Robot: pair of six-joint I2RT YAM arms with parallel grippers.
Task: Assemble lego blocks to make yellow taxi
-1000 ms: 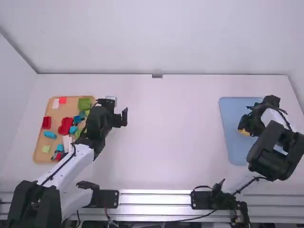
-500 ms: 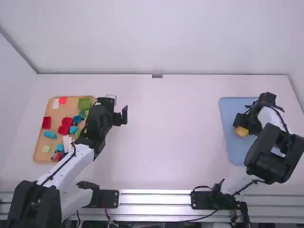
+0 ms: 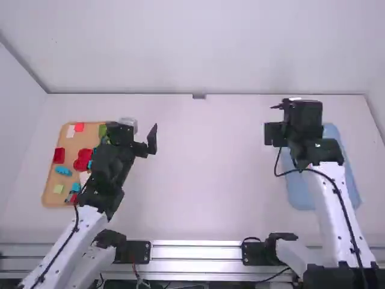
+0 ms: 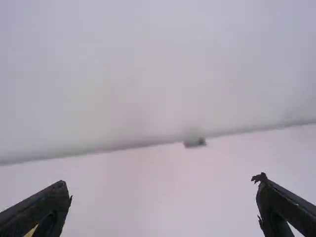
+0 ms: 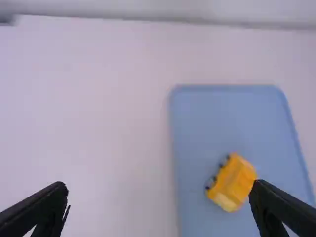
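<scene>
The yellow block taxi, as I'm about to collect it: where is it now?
In the right wrist view, the yellow block taxi lies on the blue rectangular tray, on the right side of the white table.

A: "At left on the table [image 3: 204,180]?"
B: "Left tray [image 3: 87,138], blocks [image 3: 83,161] on it."
A: "At right?"
B: "Right tray [image 3: 301,195], taxi [image 5: 234,182] on it; wall [image 3: 198,54] behind the 2 trays."

taxi [image 5: 234,185]: yellow-orange | wheels [image 5: 211,182]: dark | tray [image 5: 205,118]: blue | board [image 3: 89,138]: tan | table [image 3: 210,180]: white
</scene>
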